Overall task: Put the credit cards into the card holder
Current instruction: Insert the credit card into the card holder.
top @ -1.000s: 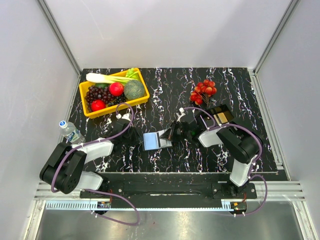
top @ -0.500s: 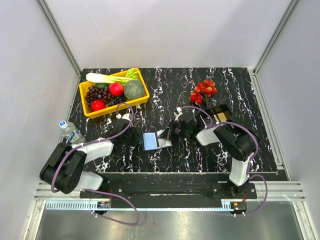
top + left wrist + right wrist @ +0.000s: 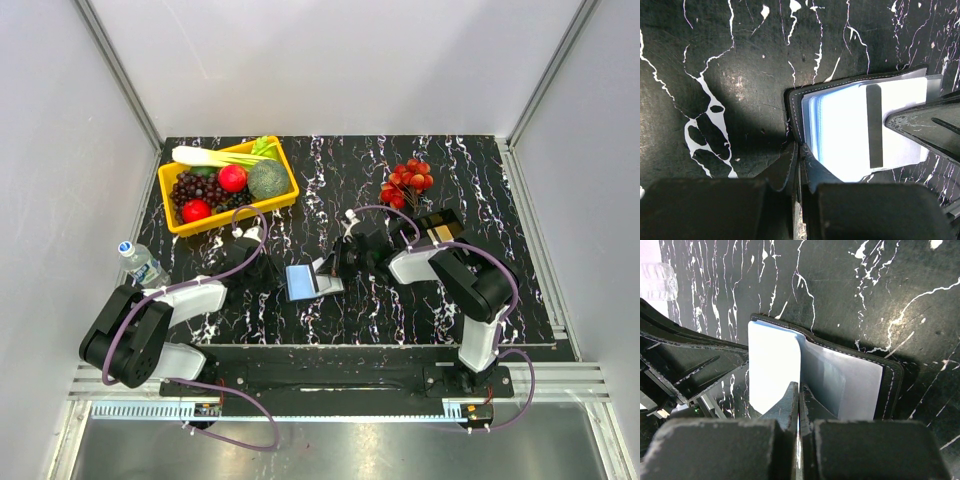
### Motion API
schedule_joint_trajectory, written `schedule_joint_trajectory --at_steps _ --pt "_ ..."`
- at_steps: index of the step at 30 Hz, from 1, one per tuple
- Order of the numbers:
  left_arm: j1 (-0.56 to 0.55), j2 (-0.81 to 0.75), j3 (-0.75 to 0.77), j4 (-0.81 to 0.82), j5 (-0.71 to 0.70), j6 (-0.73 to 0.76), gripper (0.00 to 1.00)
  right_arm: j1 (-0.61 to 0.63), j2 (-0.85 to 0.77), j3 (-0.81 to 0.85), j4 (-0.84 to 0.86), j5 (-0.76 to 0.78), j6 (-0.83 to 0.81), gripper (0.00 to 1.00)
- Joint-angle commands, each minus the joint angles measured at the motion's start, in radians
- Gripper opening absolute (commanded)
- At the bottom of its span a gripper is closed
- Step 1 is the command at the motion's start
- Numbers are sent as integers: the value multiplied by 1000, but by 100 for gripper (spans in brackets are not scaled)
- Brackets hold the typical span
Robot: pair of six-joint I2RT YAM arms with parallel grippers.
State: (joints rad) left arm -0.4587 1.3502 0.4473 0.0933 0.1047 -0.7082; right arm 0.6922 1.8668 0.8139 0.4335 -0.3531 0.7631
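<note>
Lying open on the black marbled surface (image 3: 480,180) between the two arms, the card holder (image 3: 312,281) shows its pale blue-grey inside upward. The left gripper (image 3: 799,149) has its jaws pinched narrow on the black stitched edge at the holder's left side. The right gripper (image 3: 799,389) reaches in from the opposite side, its jaws pressed together with the tips down on the pale inner leaves near the fold; whether a leaf is caught between them cannot be told. In the left wrist view a dark stripe crosses the pale inside. Tan credit cards (image 3: 447,236) sit in a black tray (image 3: 432,218) well to the right of the holder, near a bunch of red grapes (image 3: 406,180). A yellow basket (image 3: 288,196) of produce stands at the far left.
</note>
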Motion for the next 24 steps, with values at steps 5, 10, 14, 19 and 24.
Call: schedule_joint_trajectory --at_steps 5,10,14,19,24 --pt "-6 12 14 -21 15 10 4 10 57 5 -6 -17 -30 0" --pt "-6 6 8 -21 15 10 4 10 77 -9 45 -72 -9 0" --pt "-6 4 4 -18 13 6 4 10 62 -44 80 -37 36 0" --pt "-6 0 -19 17 23 -19 3 15 40 -127 203 14 148 0" --pt "-8 13 -30 46 46 -37 2 27 57 -140 223 25 154 0"
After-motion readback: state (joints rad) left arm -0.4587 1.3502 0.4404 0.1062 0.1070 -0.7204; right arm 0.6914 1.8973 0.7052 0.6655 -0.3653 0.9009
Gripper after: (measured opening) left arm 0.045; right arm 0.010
